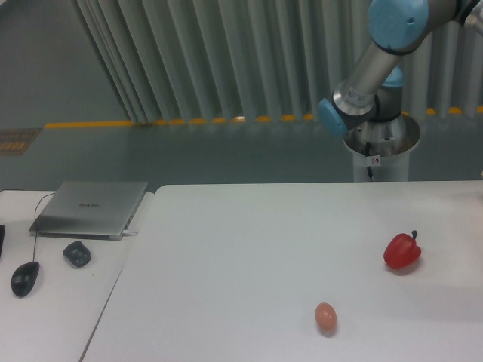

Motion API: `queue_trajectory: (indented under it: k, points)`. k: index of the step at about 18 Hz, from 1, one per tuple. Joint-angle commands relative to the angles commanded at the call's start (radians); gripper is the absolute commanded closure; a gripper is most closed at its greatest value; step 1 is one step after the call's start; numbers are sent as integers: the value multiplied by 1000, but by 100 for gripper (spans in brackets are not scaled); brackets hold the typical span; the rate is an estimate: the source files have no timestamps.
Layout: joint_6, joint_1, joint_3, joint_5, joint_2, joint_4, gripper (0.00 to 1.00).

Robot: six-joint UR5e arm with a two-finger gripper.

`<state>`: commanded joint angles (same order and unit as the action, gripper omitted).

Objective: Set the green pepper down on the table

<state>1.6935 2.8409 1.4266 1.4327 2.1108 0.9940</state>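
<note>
The single fixed camera looks down across a large, plain white, smooth-topped rectangular table (pixel 249 256) that fills the lower right of the picture. On it, near the right edge, sits a glossy red bell pepper with a dark stem (pixel 401 251), upright with its stem pointing up. Nearer the camera and to the left of it, well apart, lies a small tan egg (pixel 325 316).

Behind the table stands the silver cylindrical base (pixel 381 147) of the robot, and from it a silver and light-blue arm (pixel 377 56) rises to the upper right and passes out of the frame at the top. The gripper lies outside the picture, so how its jaws stand cannot be told. No green pepper shows anywhere in this view, neither on the table nor by the arm; it may be up with the unseen gripper, but that cannot be confirmed.

To the left, just beside the table, is a smaller white desk (pixel 68 309). It carries a closed grey laptop (pixel 89 208), a black corded mouse (pixel 25 278) and a small dark lumpy object (pixel 76 253) between them.
</note>
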Motion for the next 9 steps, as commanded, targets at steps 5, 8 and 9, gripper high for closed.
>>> queue_trajectory:
  k: [5, 8, 9]
  points:
    - [3, 9, 6, -2, -69, 11, 67]
    - [2, 5, 43, -3, -135, 17, 67]
    - [-2, -1, 55, -5, -158, 20, 67]
